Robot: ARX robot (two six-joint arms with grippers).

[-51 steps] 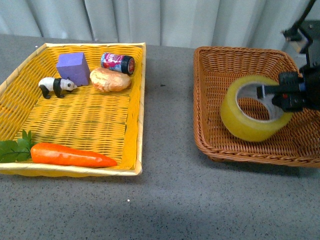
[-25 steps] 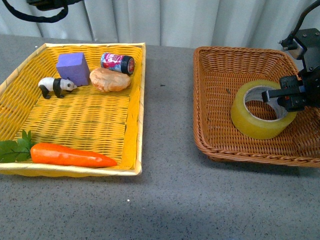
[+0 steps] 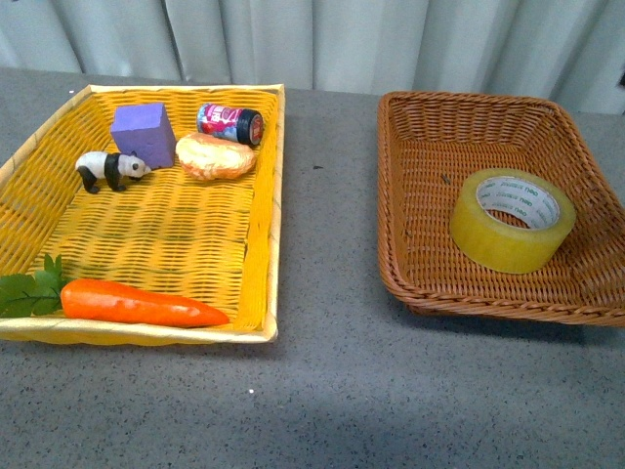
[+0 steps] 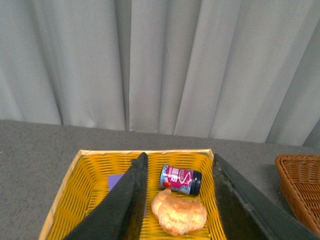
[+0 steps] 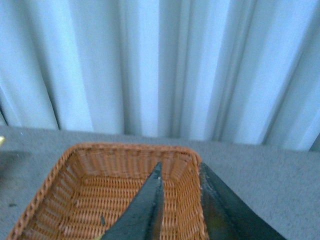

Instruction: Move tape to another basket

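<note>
Glossy round tape (image 3: 494, 245) in woven wicker basket (image 3: 414, 168)

- Counter (image 3: 332, 391): grey, matte, finely speckled; carries two containers side by side.
- Yellow woven tray (image 3: 276, 195): rectangular, shallow, pale rim; sits flat on the left part of the counter.
- Brown wicker basket (image 3: 393, 205): rectangular, rounded corners, sloping sides; sits flat on the right part, apart from the tray, with a bare strip of counter between them.
- One small dark speck on that strip.

Grey table (image 3: 332, 391), pale pleated curtain (image 3: 391, 39) behind
</note>
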